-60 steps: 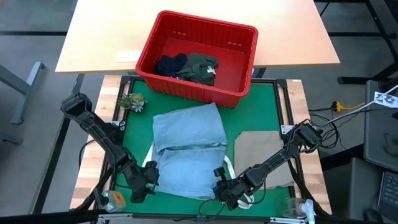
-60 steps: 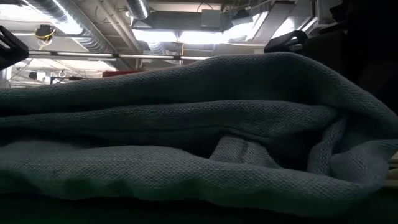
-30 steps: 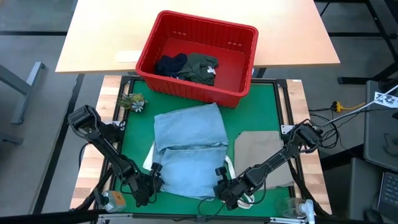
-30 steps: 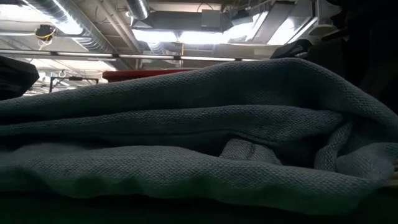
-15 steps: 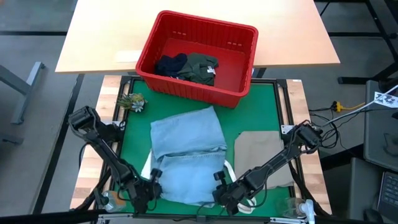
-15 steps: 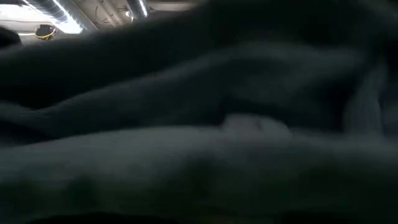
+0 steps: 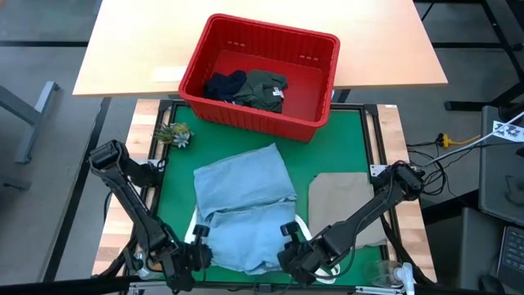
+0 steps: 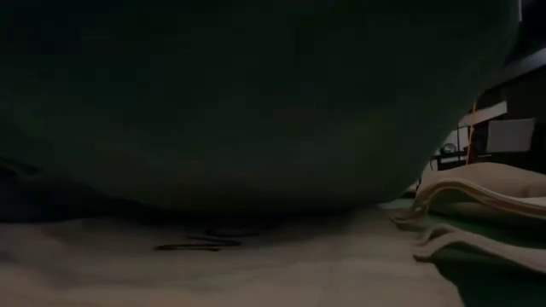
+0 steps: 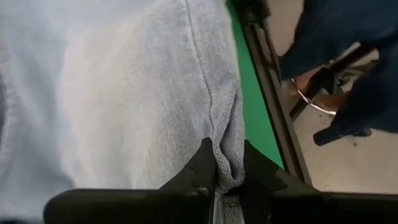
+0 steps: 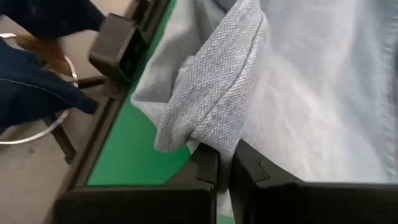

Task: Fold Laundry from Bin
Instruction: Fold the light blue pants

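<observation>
Light blue denim jeans [image 7: 244, 205] lie folded on the green mat [image 7: 176, 184], with their near edge raised. My left gripper [image 7: 199, 239] is shut on the near left corner and my right gripper [image 7: 288, 233] on the near right corner. The red bin [image 7: 323, 90] stands at the far edge and holds a navy garment [image 7: 225, 84] and an olive one [image 7: 266, 88]. A beige cloth [image 7: 348, 205] lies flat to the right of the jeans. In the low view the lifted denim [image 8: 239, 94] hangs dark above a white bag [image 8: 213, 264]. My left gripper pinches the jeans' seamed edge [image 9: 225, 155] between its two fingers [image 9: 204, 171], slanting down from the near side. That corner is lifted and the cloth runs away from the fingers onto the mat. My right gripper pinches a bunched fold at the jeans' near right corner [image 10: 199, 127] between its two fingers [image 10: 249, 165], slanting down from the near side. The corner is raised clear of the mat; several layers sit in the hold.
A small green sprig [image 7: 173, 133] lies at the mat's far left corner. White straps [image 7: 304, 223] show beside the jeans. A wooden table [image 7: 123, 49] stands behind the bin. The mat's dark frame [image 9: 267, 81] runs along its edges. A person's legs [image 10: 37, 74] show beyond the near edge.
Both grippers have gone up and a little toward the near edge. The jeans' near edge has lifted off the mat with them, while the far part stays lying there. In the low view the denim has risen and the white bag beneath shows.
</observation>
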Available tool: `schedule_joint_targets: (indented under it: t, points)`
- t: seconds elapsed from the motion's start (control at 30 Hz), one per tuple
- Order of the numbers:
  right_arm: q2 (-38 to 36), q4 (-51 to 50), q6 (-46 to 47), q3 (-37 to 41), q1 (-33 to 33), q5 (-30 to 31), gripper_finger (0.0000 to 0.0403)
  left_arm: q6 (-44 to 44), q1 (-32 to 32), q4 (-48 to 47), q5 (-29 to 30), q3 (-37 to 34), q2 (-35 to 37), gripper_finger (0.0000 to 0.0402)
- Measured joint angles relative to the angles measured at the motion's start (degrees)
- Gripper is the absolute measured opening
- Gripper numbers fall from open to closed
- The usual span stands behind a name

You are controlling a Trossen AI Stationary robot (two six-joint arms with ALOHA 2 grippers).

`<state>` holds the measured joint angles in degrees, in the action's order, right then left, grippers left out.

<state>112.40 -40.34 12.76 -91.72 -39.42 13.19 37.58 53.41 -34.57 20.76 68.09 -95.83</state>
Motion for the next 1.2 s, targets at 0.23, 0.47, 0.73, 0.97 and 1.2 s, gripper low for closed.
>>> schedule_joint_targets:
  t: [0.23, 0.47, 0.73, 0.97, 1.2]
  points:
    - [0.0, -8.4, 0.3, -5.7, 1.1, 0.8, 0.0014, 7.1, -0.2, -9.9, 3.1, 5.7, 0.0, 0.0035]
    - [-3.7, -10.0, 2.1, -7.9, 4.3, 0.2, 0.0009, 15.7, -0.2, -20.3, 8.5, 11.9, 0.1, 0.0035]
    - [-8.5, -15.7, 10.5, -8.0, 9.3, 1.3, 0.0009, 26.3, -0.8, -33.4, 12.8, 17.1, 0.2, 0.0035]
    - [-9.8, -18.5, 11.0, -8.1, 15.8, 1.2, 0.0011, 37.2, -3.8, -44.2, 13.0, 17.8, 2.7, 0.0035]
    - [-9.8, -24.8, 8.6, -8.1, 25.3, 1.3, 0.0011, 38.9, -9.4, -52.2, 13.2, 17.8, 3.8, 0.0035]
